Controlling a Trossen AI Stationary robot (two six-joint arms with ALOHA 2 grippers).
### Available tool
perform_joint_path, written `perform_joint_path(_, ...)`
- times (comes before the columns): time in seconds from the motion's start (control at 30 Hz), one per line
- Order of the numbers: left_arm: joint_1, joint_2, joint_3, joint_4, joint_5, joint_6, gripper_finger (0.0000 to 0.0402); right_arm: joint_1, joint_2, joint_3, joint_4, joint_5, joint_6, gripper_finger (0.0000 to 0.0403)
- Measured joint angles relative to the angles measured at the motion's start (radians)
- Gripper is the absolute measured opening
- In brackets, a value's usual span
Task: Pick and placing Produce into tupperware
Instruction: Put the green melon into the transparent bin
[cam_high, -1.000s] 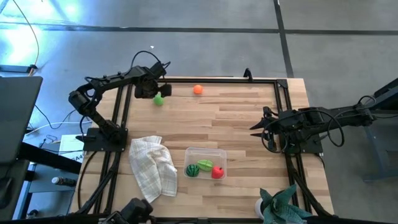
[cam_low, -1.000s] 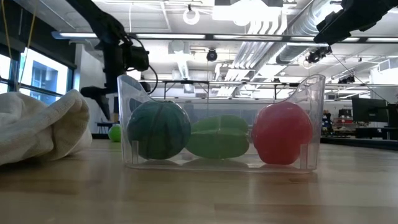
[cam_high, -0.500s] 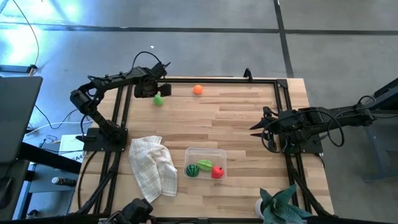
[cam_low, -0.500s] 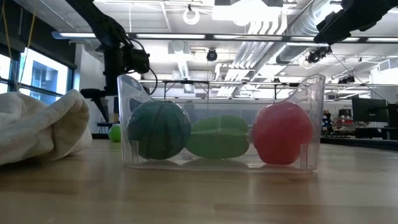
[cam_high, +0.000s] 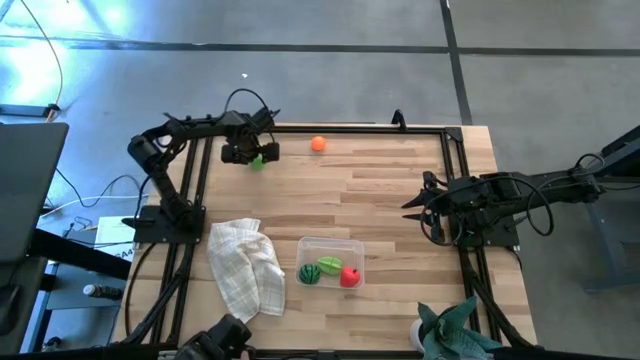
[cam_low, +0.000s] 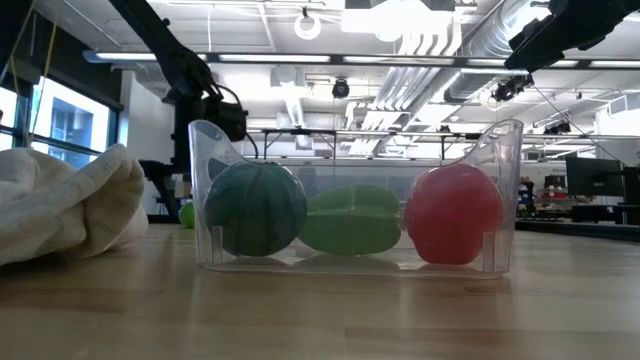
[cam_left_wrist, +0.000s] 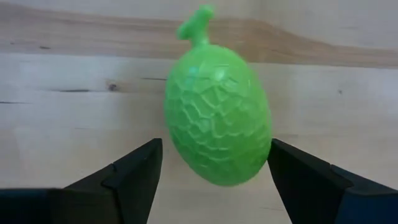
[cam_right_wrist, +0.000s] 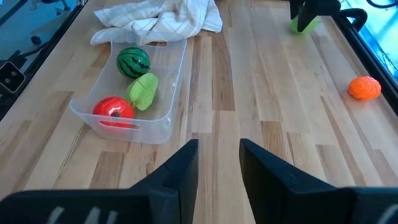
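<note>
A light-green netted fruit with a stem (cam_left_wrist: 216, 124) lies on the wood at the table's far left (cam_high: 258, 160). My left gripper (cam_left_wrist: 214, 149) points down over it, open, one finger close on each side of it (cam_high: 250, 154). The clear tupperware (cam_high: 352, 248) stands near the front and holds a striped round green piece (cam_right_wrist: 133, 61), a light-green leafy piece (cam_right_wrist: 143, 90) and a red piece (cam_right_wrist: 114, 109). An orange piece (cam_high: 318, 144) rests on the table near the far edge. My right gripper (cam_right_wrist: 219, 149) waits at the right side (cam_high: 412, 205), mostly closed, with nothing between its fingers.
A crumpled white checked cloth (cam_high: 245, 265) lies left of the tupperware. A teal spiky plant-like thing (cam_high: 455, 335) sits at the front right corner. Black frame rails (cam_high: 350, 127) run along the table's edges. Bare wood spans the table's middle.
My left gripper has come down onto the light-green netted fruit, so its open fingers now stand around it. The fruit has stayed where it was.
</note>
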Motion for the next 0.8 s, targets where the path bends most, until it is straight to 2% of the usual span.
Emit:
perform_joint_path(0.27,0.001,0.020,0.000,0.089,-0.001,0.000,0.0276,0.000,0.000,0.000,0.000,0.000,0.000,0.0106)
perform_joint_path(0.4,0.001,0.020,0.000,0.102,-0.034,0.003,0.0276,0.000,0.000,0.000,0.000,0.000,0.000,0.0106)
perform_joint_path(0.6,0.001,0.020,0.000,0.106,-0.102,0.075,0.0276,0.000,0.000,0.000,0.000,0.000,0.000,0.0106)
perform_joint_path(0.8,0.024,0.039,0.001,0.101,-0.077,0.159,0.0276,0.000,0.000,0.000,0.000,0.000,0.000,0.0106)
